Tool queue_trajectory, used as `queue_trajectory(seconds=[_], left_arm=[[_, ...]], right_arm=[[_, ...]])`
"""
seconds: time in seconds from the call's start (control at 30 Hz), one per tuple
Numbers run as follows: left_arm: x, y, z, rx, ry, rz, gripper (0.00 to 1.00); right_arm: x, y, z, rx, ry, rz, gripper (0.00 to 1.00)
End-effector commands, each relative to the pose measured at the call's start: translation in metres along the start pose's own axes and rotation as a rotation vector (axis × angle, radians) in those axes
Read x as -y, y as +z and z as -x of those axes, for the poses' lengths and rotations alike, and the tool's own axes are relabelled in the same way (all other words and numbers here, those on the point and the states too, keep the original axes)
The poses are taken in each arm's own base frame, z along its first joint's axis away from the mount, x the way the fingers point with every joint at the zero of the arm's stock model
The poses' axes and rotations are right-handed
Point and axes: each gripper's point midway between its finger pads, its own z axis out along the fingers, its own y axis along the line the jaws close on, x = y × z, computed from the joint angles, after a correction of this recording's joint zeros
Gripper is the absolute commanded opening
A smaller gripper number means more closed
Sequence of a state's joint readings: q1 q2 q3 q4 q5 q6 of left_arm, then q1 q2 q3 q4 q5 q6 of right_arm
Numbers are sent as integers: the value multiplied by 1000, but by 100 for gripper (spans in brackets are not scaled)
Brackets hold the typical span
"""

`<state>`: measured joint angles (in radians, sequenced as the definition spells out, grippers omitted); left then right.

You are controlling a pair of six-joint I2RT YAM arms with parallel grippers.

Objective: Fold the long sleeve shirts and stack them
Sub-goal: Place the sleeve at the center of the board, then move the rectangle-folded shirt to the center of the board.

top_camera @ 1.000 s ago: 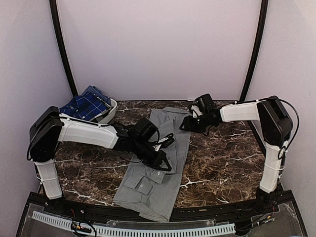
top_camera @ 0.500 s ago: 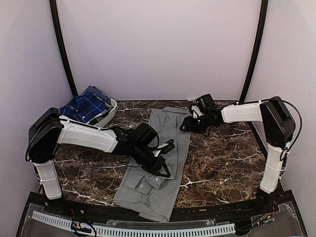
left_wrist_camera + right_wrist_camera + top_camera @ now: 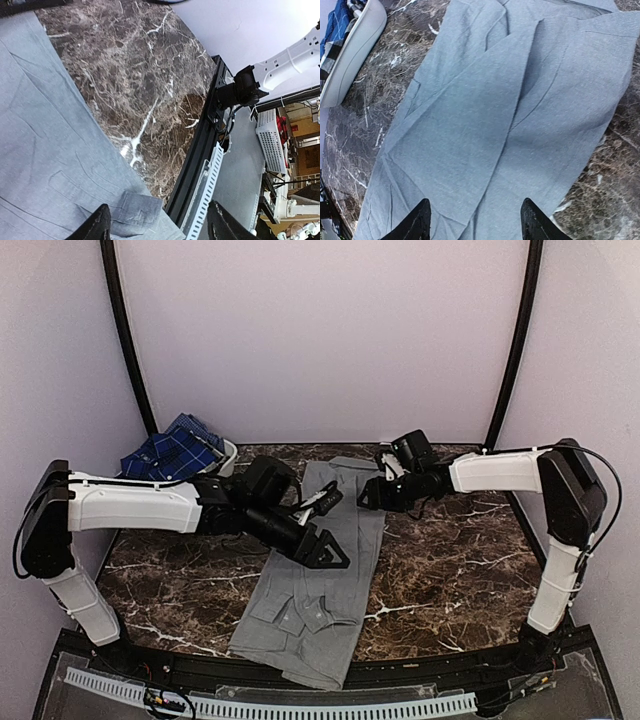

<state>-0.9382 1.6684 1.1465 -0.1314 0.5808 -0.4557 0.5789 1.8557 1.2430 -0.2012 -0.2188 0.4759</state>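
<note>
A plain grey long sleeve shirt [image 3: 330,570] lies lengthwise on the marble table, sleeves folded in, with a cuff [image 3: 137,212] resting on its near part. My left gripper [image 3: 328,528] hovers open over the shirt's middle, nothing between its fingers [image 3: 100,226]. My right gripper [image 3: 368,492] is open too, above the shirt's far right edge, looking down on the folded cloth [image 3: 495,115]. The dark blue plaid shirt [image 3: 172,453] sits bunched in the white basket [image 3: 226,464] at the back left.
The basket's rim [image 3: 350,55] shows at the upper left of the right wrist view, plaid cloth [image 3: 337,20] inside it. The table's black front rail [image 3: 200,150] and a white slotted strip [image 3: 207,200] run along the near edge. Bare marble [image 3: 450,560] lies right of the shirt.
My left gripper has opened and let go of the grey shirt's sleeve, then lifted nearly straight up. The right arm has barely moved.
</note>
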Motion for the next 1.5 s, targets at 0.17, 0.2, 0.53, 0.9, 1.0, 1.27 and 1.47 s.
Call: queue_trajectory(seconds=[0.17, 0.2, 0.53, 0.9, 1.0, 1.27, 1.47], left_arm=[[-22, -7, -6, -58, -55, 24, 49], [-26, -8, -14, -74, -62, 31, 48], [-45, -6, -50, -116, -144, 69, 38], [-103, 8, -15, 5, -306, 303, 38], [-113, 18, 5, 48, -331, 308, 37], [-132, 33, 57, 123, -370, 307, 37], [-128, 37, 65, 112, -387, 294, 38]], right_arm=[[-62, -6, -47, -51, -49, 112, 54], [-67, -6, -53, -60, -55, 126, 54], [-75, 24, -101, -182, -95, 105, 37], [-3, 58, -89, -240, -82, -65, 27], [20, 68, -65, -219, -93, -118, 27], [39, 90, 13, -128, -134, -170, 31], [15, 74, 45, -86, -152, -131, 38]])
